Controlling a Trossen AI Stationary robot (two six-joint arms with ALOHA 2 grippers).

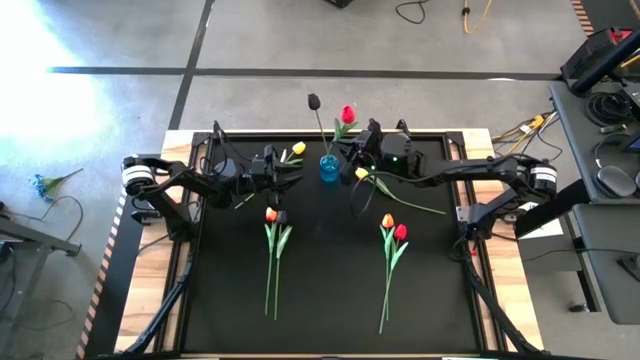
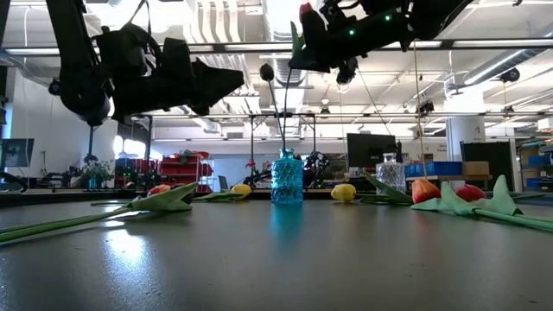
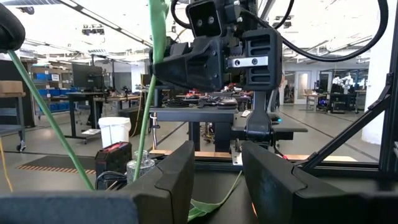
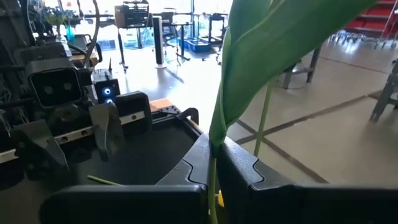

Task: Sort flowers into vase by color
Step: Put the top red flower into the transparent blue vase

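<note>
Tulips lie scattered over the black table top [image 1: 330, 290] and stand in a small blue glass vase [image 1: 329, 167] near the middle of its far edge: a near-black tulip [image 1: 313, 101] and a red tulip [image 1: 347, 114] rise from the vase, the red one's green stem pinched in the pressed-together jaws of the right gripper [image 1: 362, 145], which hangs just beside the vase. A yellow tulip [image 1: 362, 174] lies on the surface under that gripper; an orange and red pair [image 1: 393, 228] lies toward the right edge, an orange and dark pair [image 1: 275, 216] left of centre. Another yellow tulip [image 1: 298, 149] lies left of the vase, near the left gripper [image 1: 283, 178], whose fingers stand apart with nothing between them
</note>
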